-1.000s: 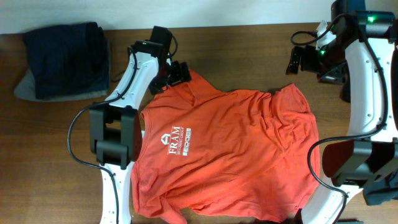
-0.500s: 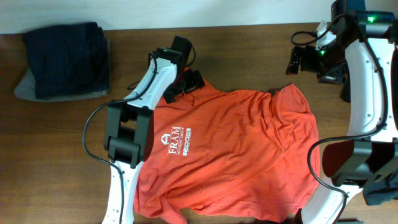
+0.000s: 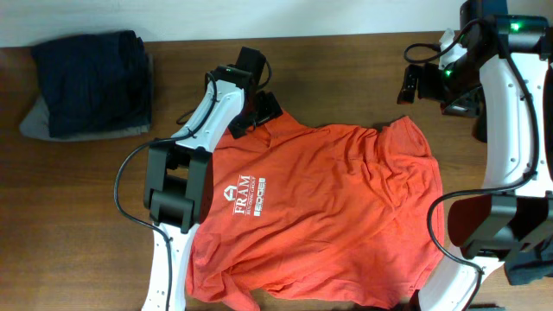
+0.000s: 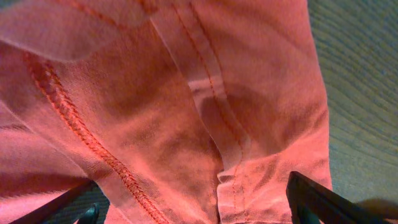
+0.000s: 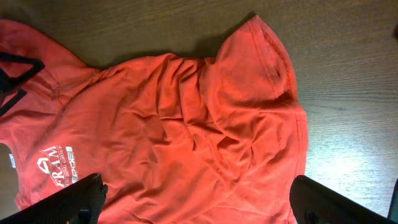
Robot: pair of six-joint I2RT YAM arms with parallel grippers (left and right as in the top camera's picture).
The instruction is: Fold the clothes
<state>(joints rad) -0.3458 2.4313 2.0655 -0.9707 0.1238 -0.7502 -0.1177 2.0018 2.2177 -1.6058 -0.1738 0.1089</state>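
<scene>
Spreading and squaring up looks like the step in hand, since the orange-red short-sleeved cotton T-shirt (image 3: 328, 199) lies open and face up on the brown wooden table (image 3: 346, 78), its white printed lettering (image 3: 244, 192) showing and no fold yet made in it. The shirt sits between the two arms, with loose wrinkles across the chest and an uneven lower hem. The left gripper (image 3: 255, 118) is down at the sleeve (image 4: 236, 124) on the robot's left side; in the left wrist view its two dark fingers (image 4: 311, 196) stand wide apart with the stitched sleeve hem lying between them, so the jaws are open around the cloth and not yet pinching it. The right gripper (image 3: 413, 85) hangs by the far right edge of the table, apart from the shirt, with its jaws spread and nothing between them; its own camera looks down on the bottom hem and the creased chest. A folded stack of navy and grey garments (image 3: 86, 82) rests at the far left corner, well apart from the shirt. By my judgement, the next move calls for the left fingers to close on both layers of the sleeve hem, low enough to catch the fabric against the table, and for the right gripper to come down to the opposite sleeve, so that the shirt can be pulled flat or the sleeves turned inward evenly.
</scene>
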